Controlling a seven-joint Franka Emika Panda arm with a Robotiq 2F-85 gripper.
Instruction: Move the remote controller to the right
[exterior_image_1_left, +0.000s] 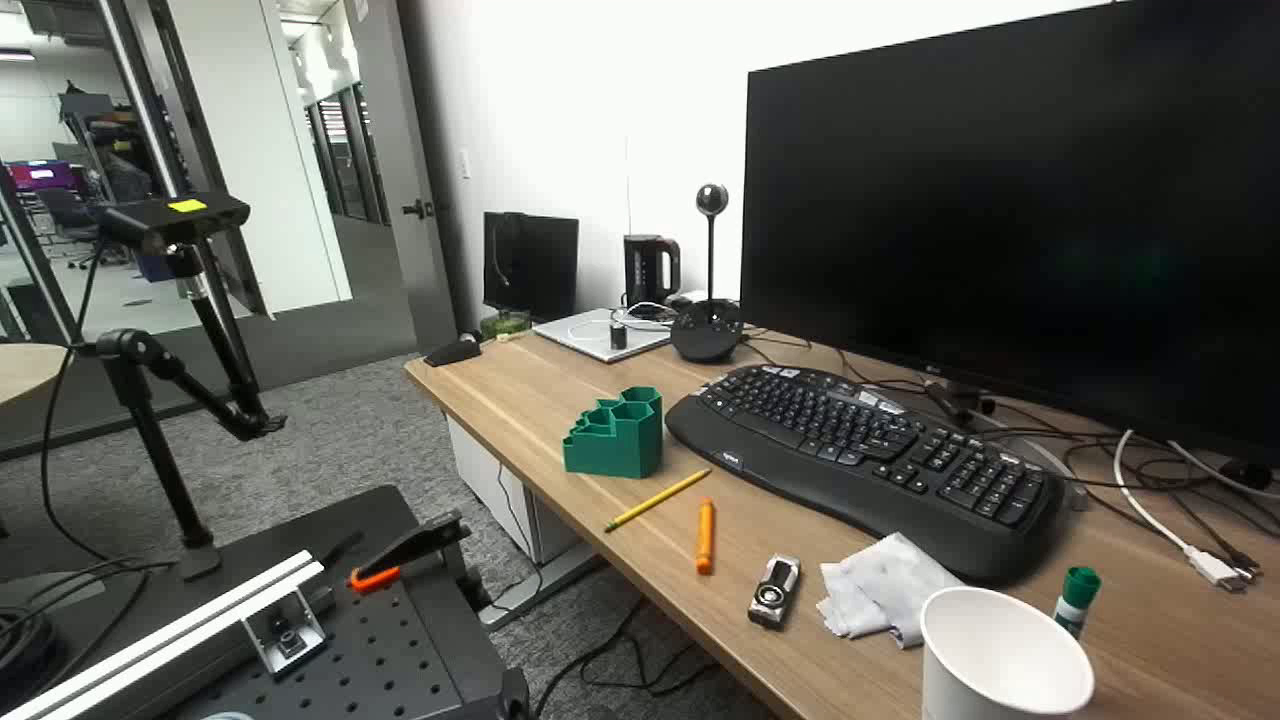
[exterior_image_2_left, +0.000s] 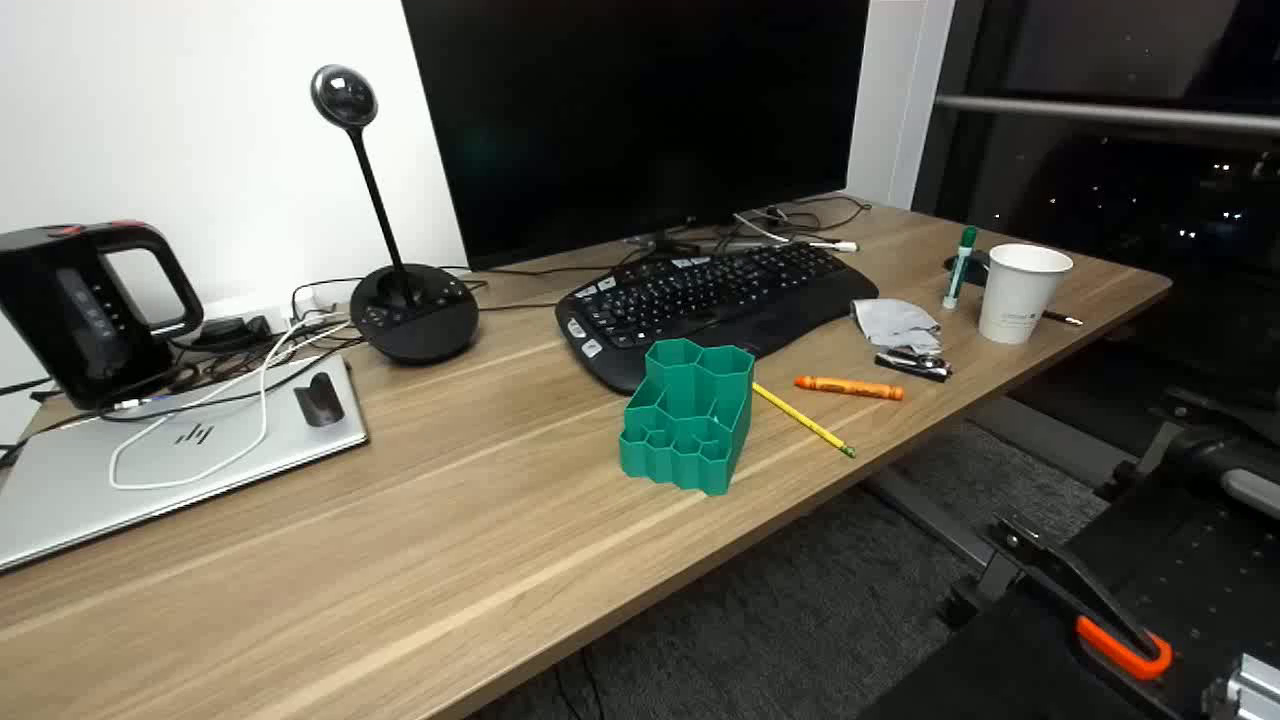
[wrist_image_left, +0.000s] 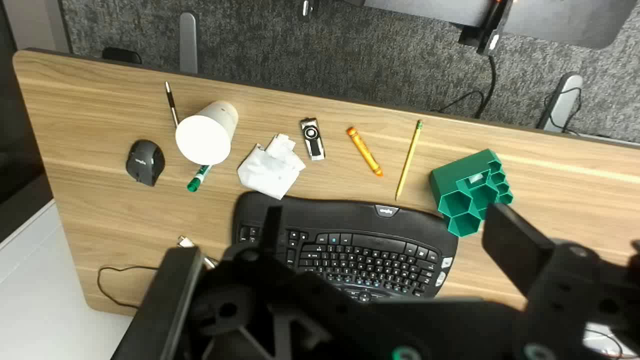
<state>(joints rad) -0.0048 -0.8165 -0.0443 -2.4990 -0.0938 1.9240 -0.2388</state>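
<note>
The remote controller (wrist_image_left: 313, 139) is small, black and silver, with a round button. It lies on the wooden desk between the white cloth (wrist_image_left: 271, 167) and the orange crayon (wrist_image_left: 365, 152) in the wrist view. It also shows in both exterior views, near the desk's front edge (exterior_image_1_left: 775, 592) and beside the cloth (exterior_image_2_left: 912, 364). My gripper (wrist_image_left: 386, 222) is open and empty, with its two dark fingers wide apart high above the keyboard in the wrist view. It does not touch the remote. My gripper is out of view in both exterior views.
A black keyboard (exterior_image_1_left: 860, 440) lies before a large monitor (exterior_image_1_left: 1000, 200). A green holder (exterior_image_2_left: 690, 420), a yellow pencil (exterior_image_2_left: 805, 420), a white cup (exterior_image_2_left: 1015, 300), a green-capped marker (exterior_image_2_left: 960, 265) and a mouse (wrist_image_left: 145, 162) are on the desk. The front edge (wrist_image_left: 320, 94) is near the remote.
</note>
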